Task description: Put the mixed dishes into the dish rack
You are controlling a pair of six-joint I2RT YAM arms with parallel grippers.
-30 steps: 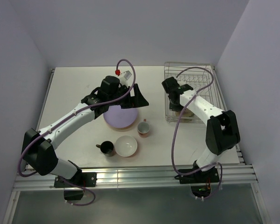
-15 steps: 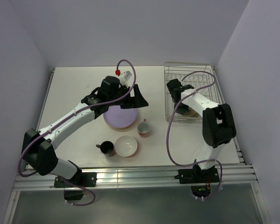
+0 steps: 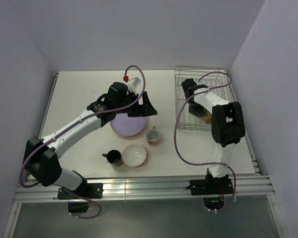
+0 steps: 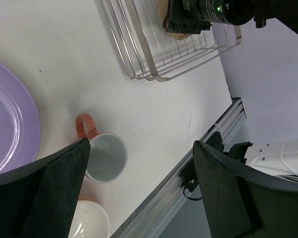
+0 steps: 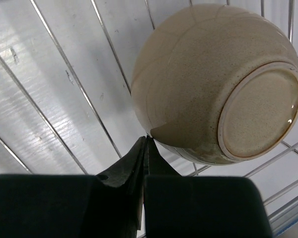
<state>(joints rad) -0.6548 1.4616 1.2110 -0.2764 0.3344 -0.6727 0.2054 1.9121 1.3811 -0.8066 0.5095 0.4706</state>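
Right end effector [image 5: 145, 145] closed tight, empty, tips at rim of upturned tan bowl [image 5: 208, 84] in dish rack [image 4: 139, 44]; left end effector [image 4: 140, 145] spread wide above pink mug [image 4: 105, 158].

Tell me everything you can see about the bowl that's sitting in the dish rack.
The bowl is round, tan and finely speckled, with a glossy ceramic look and a raised foot ring. It lies tipped over in the dish rack, base toward the right wrist camera, resting on thin wires. The right gripper, shut, points at its lower edge and seems to touch it.
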